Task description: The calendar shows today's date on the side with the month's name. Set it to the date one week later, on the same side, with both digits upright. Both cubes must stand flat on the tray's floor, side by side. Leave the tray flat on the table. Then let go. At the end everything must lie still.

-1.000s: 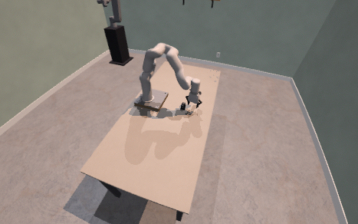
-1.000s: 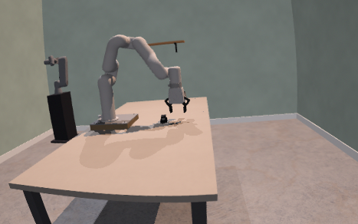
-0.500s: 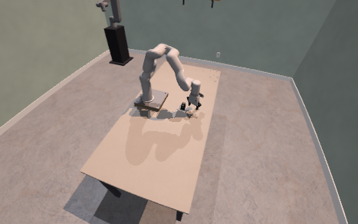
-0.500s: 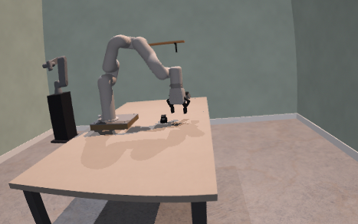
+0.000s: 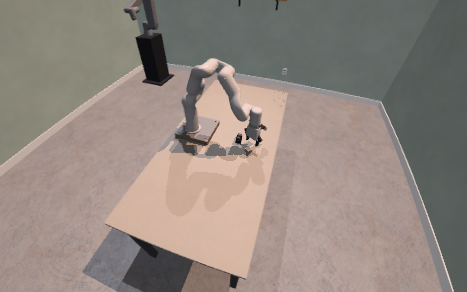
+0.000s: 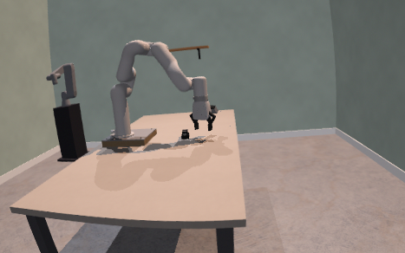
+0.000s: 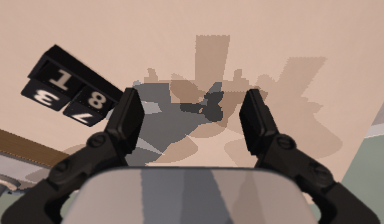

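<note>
The calendar (image 7: 70, 90) is a small black block with two digit cubes side by side. In the wrist view it sits at the upper left; its top faces read 1 and 8, its near faces 3 and 7, all seen turned. It shows as a small dark block in the top and exterior views (image 5: 238, 137) (image 6: 185, 134). My gripper (image 7: 191, 101) (image 5: 254, 138) (image 6: 202, 124) is open and empty. It hangs above the table, to the right of the calendar, with the left finger close to it. I cannot make out the tray or the month's name.
The arm's base plate (image 5: 198, 131) lies on the table left of the calendar. The table's far edge and right edge are near the gripper. A second arm on a black pedestal (image 5: 153, 57) stands on the floor by the back wall.
</note>
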`<state>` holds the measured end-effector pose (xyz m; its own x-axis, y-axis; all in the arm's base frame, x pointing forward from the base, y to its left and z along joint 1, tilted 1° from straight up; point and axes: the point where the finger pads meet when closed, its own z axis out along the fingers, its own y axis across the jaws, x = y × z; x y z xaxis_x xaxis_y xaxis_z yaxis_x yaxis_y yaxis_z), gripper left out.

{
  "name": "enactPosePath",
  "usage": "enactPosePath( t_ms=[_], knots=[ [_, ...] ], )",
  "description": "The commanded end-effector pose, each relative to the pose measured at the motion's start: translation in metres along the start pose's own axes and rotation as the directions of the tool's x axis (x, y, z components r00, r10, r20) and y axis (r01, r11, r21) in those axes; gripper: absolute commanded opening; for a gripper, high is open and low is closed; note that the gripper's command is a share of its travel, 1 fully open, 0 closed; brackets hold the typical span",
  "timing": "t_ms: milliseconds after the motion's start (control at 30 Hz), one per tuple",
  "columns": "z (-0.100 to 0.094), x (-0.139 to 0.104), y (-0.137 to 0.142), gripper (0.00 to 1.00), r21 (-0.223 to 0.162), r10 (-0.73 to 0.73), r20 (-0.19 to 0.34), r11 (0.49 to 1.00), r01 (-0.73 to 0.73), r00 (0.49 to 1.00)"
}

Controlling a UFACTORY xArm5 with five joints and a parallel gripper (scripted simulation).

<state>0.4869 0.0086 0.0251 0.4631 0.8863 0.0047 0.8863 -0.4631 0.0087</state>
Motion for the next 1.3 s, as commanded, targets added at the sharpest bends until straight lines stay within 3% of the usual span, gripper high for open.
enactPosePath(
  t_ms=[0, 300, 1267],
  knots=[
    [0.009, 0.001, 0.002, 1.00, -0.003, 0.001, -0.002, 1.000, -0.001, 1.000],
    [0.026, 0.001, 0.002, 1.00, -0.003, 0.001, -0.002, 1.000, -0.001, 1.000],
    [0.026, 0.001, 0.002, 1.00, -0.003, 0.001, -0.002, 1.000, -0.001, 1.000]
  ],
)
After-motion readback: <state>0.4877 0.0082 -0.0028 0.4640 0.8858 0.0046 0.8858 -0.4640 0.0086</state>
